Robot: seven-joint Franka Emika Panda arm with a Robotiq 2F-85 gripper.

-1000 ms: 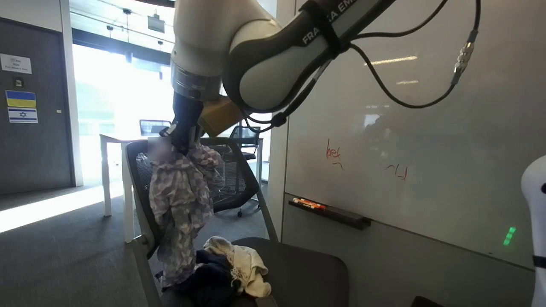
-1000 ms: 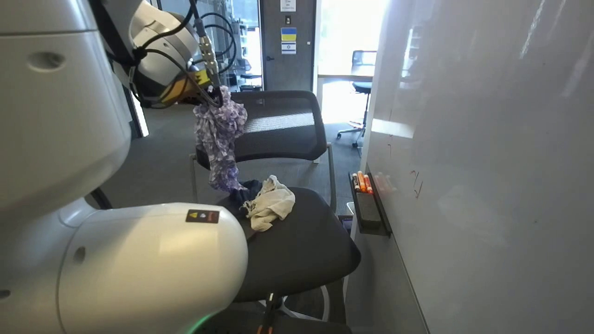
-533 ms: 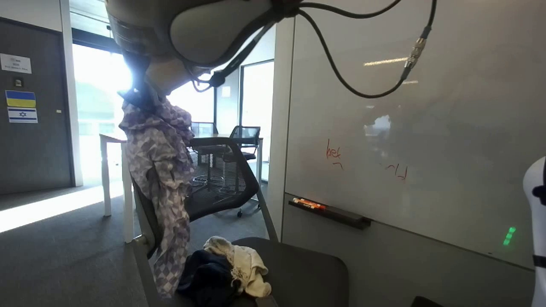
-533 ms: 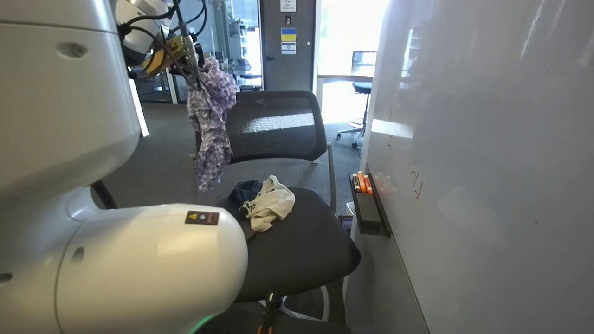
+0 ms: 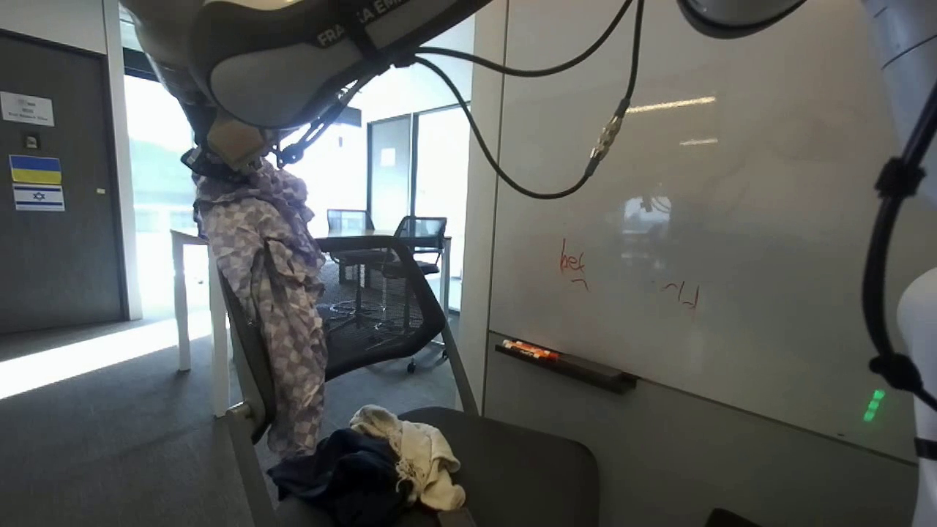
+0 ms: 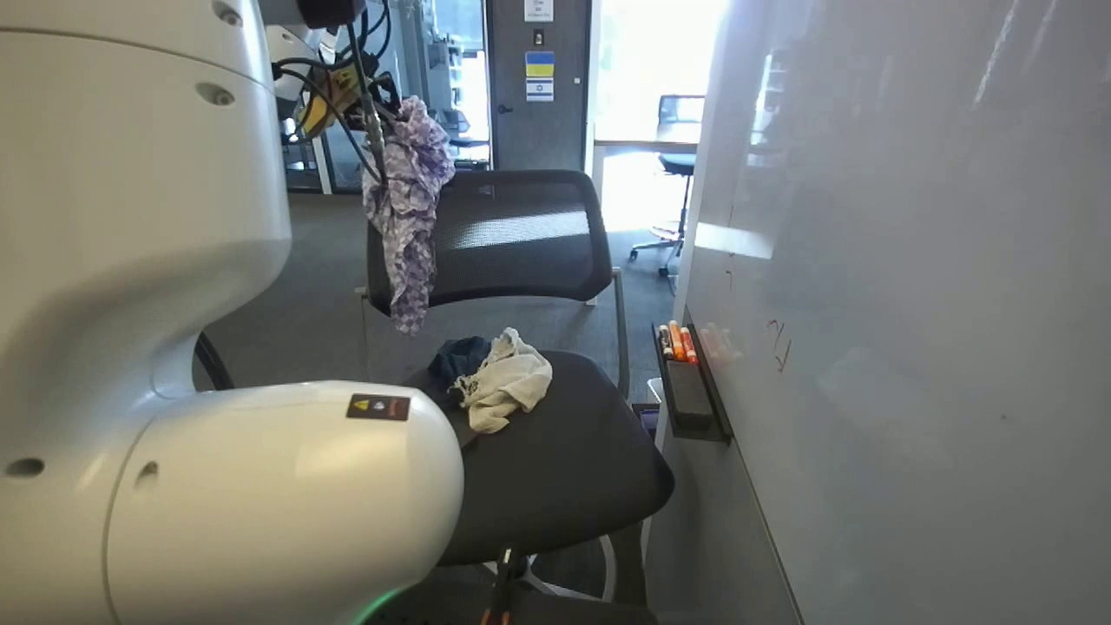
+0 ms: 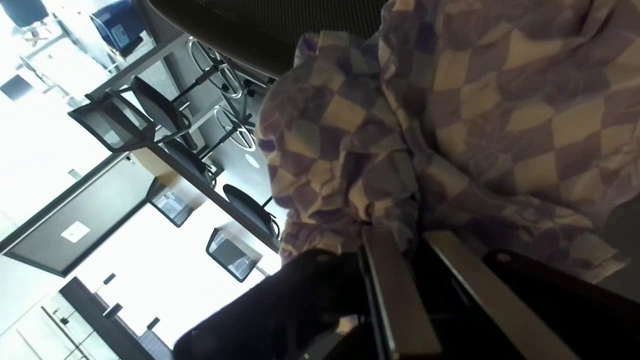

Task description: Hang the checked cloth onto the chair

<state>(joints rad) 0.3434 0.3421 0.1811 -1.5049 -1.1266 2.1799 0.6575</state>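
Observation:
The checked cloth is purple-grey and white. It hangs bunched from my gripper in both exterior views (image 5: pixel 274 293) (image 6: pixel 412 208) and fills the right of the wrist view (image 7: pixel 500 100). My gripper (image 7: pixel 407 235) is shut on its upper part, with folds between the fingertips. In an exterior view the gripper (image 5: pixel 219 165) is above the top edge of the chair's backrest (image 6: pixel 521 234), at one end of it. The cloth hangs in front of that end and hides its upper corner. Its lower end is near the seat's back. The mesh backrest also shows in the wrist view (image 7: pixel 300 20).
A dark blue cloth (image 5: pixel 351 468) and a cream cloth (image 5: pixel 421 457) lie on the chair seat (image 5: pixel 527 461). A whiteboard (image 6: pixel 911 260) stands alongside, with a marker tray (image 6: pixel 690 395) jutting out. A table and other chairs (image 5: pixel 421 249) stand behind.
My gripper has risen from in front of the backrest to above its top edge and moved away toward the back. The cloth moved with it, and its lower end has lifted.

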